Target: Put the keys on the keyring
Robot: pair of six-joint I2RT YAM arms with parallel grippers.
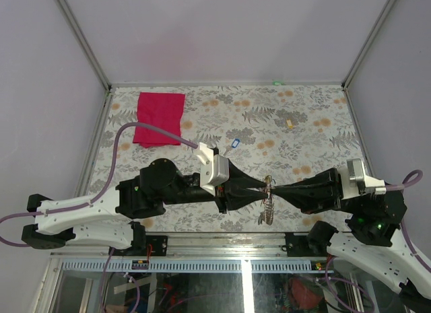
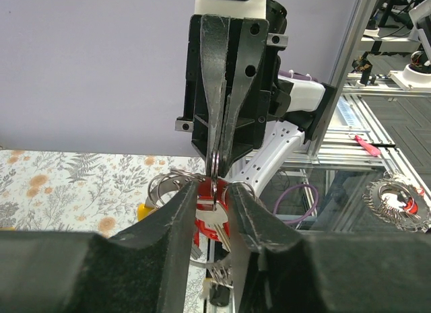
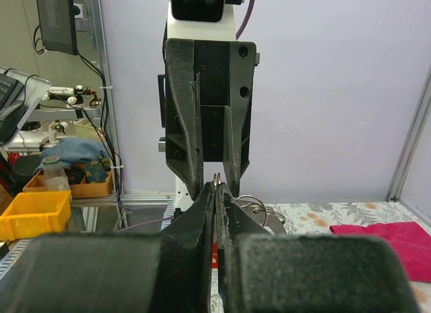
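Observation:
Both grippers meet tip to tip above the table's near edge. My right gripper (image 3: 217, 190) is shut on the thin metal keyring (image 3: 217, 179), holding it upright and edge-on. From the ring hangs a silver key with a red tag (image 2: 217, 217), and a yellow tag (image 2: 144, 211) shows to its left among smaller rings (image 2: 166, 184). The left gripper (image 2: 213, 192) is open, its fingers standing on either side of the red-tagged key with a gap on both sides. A blue-tagged key (image 1: 234, 143) lies alone on the floral table.
A red cloth (image 1: 159, 118) lies at the back left of the table. A small tan block (image 1: 289, 123) sits at the back right. Metal frame posts and purple walls ring the table (image 1: 316, 145). Below the near edge are a rail and cables.

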